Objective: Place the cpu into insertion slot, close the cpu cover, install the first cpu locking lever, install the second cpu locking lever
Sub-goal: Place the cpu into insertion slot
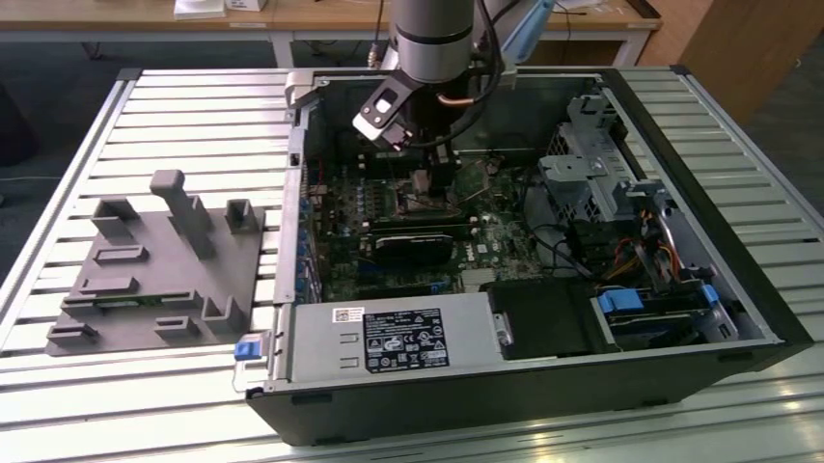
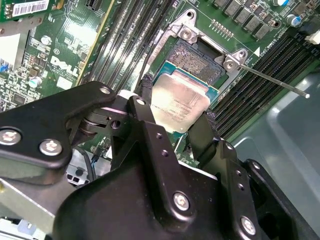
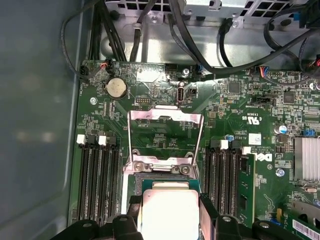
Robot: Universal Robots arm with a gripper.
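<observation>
The gripper (image 2: 177, 102) is clamping the cpu (image 2: 186, 96) by two opposite edges, closed only to chip width, partly over the insertion slot (image 2: 199, 54); seating unclear.

1 cpu (image 2: 180, 102), 1 insertion slot (image 2: 200, 59), 1 cpu cover (image 3: 165, 115), 1 pincer (image 2: 178, 101), 1 coin battery (image 3: 116, 88)
</observation>
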